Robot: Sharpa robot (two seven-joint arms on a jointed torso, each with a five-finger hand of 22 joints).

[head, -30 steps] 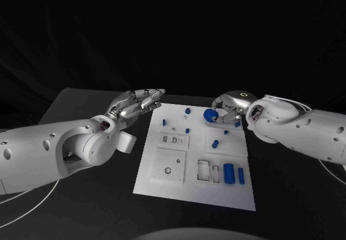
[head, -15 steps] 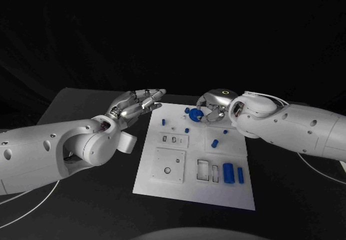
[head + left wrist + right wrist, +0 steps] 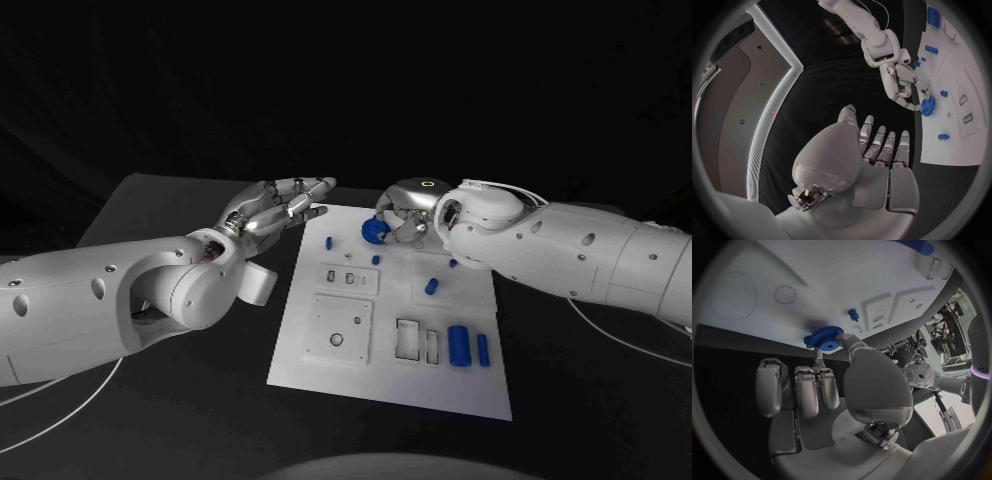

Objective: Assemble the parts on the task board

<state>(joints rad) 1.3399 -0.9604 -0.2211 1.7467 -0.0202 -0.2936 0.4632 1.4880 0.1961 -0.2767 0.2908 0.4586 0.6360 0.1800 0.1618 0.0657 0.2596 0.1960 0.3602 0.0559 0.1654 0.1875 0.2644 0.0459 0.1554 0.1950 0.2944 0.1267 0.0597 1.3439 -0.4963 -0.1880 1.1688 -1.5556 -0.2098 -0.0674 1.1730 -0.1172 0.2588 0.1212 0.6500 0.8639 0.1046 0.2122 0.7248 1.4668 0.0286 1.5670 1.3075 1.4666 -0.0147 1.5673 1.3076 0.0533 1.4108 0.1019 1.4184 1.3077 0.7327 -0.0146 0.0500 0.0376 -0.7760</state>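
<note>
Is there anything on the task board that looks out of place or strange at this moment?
Nothing looks damaged or spilled. The right hand holds a blue gear over the far end of the task board, not seated. The left hand hangs with fingers apart beside the board.

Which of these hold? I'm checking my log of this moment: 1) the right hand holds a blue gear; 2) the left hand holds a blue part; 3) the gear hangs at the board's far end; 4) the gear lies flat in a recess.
1) True: the right hand pinches the blue gear.
2) False: the left hand is open and holds nothing.
3) True: it is at the far end of the task board.
4) False: it is held in the fingers.
</note>
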